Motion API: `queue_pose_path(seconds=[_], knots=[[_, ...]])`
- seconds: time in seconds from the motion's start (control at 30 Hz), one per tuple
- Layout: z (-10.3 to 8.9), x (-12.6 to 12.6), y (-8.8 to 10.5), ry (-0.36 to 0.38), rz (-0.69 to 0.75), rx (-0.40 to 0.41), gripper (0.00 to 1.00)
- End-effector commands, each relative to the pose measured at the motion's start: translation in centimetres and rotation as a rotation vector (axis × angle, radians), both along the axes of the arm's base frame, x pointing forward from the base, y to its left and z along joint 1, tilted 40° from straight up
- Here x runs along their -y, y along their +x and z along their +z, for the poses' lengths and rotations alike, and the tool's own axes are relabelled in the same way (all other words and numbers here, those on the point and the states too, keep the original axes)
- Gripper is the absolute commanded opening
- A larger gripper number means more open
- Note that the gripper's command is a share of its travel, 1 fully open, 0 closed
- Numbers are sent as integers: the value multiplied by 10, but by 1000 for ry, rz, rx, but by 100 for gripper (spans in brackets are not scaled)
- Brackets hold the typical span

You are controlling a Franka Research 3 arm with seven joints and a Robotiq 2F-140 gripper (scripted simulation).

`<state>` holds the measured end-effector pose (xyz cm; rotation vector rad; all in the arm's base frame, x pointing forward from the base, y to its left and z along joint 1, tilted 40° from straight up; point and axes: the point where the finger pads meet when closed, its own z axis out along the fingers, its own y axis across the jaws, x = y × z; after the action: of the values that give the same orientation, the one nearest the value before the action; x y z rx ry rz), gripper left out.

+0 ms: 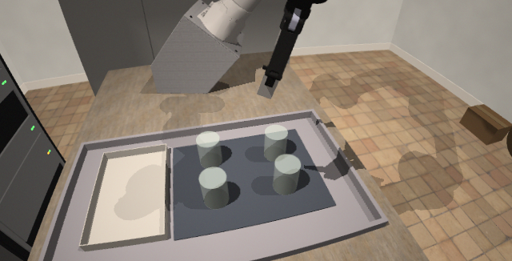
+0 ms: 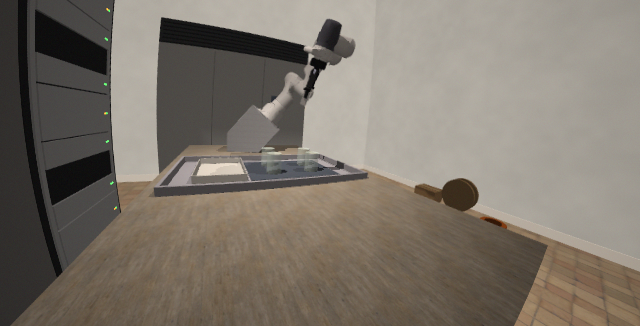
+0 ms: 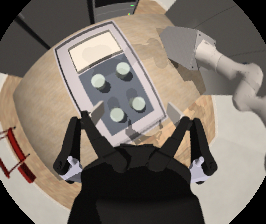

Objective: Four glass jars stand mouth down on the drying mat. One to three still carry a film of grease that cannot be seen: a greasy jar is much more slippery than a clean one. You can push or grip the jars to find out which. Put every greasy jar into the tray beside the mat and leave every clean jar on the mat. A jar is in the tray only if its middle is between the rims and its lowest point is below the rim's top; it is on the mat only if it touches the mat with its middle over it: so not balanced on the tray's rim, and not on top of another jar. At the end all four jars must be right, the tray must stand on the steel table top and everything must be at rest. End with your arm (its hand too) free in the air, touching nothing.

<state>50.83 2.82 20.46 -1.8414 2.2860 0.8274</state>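
Four pale green glass jars stand mouth down on the dark mat: a back left jar, a front left jar, a back right jar and a front right jar. They stand apart from each other. The cream tray lies flat beside the mat's left edge, with no jar in it. My gripper is open and empty, high above and behind the jars. Grease cannot be seen.
A raised rim surrounds the steel top that bears mat and tray. The grey robot base stands behind it. A dark rack is at the left. A brown box lies on the floor at the right.
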Motion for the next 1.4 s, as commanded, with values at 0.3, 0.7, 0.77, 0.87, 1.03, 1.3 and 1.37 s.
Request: queue_pose_path(seconds=[0.3, 0.7, 0.77, 0.87, 1.03, 1.3, 1.37], knots=[[-15, -2, 0, 10, -142, -49, 100], [-44, -8, -6, 44, -335, -129, 100], [-44, -8, -6, 44, -335, -129, 100], [-44, -8, -6, 44, -335, -129, 100], [-58, -11, -7, 57, -438, -167, 100], [-70, -14, -9, 69, -532, -203, 100], [-70, -14, -9, 69, -532, -203, 100]])
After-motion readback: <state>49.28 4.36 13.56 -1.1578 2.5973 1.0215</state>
